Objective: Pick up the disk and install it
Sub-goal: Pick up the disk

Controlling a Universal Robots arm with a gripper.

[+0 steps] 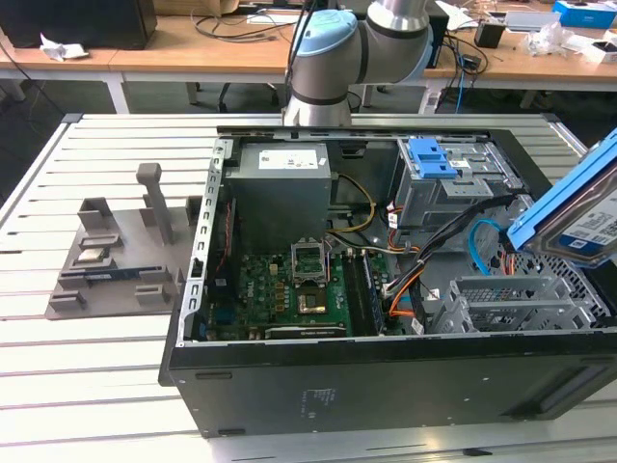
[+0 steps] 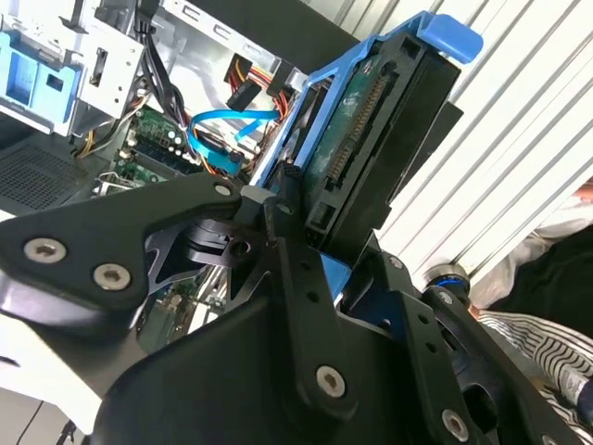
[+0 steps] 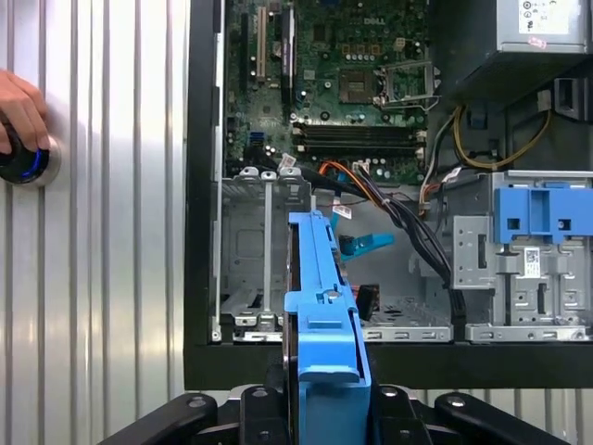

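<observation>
One hand (image 3: 18, 111), disk (image 3: 324, 311): first wrist view

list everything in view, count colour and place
table: one, silver, slatted, under everything
case: one, black, open, lying on the table
disk: one, silver in a blue carrier, held above the case's end at the exterior view's right
power supply: one, grey, inside the case, far side
motherboard: one, green, on the case floor
latch: one, blue, on the drive cage in the case
cable: one, light blue, looped beside the drive cage
fixture: one, grey, on the table, exterior view's left of the case
hand: one, on a round black device on the table
arm: one, grey and light blue, behind the case
gripper: one, black, shut on the disk
</observation>
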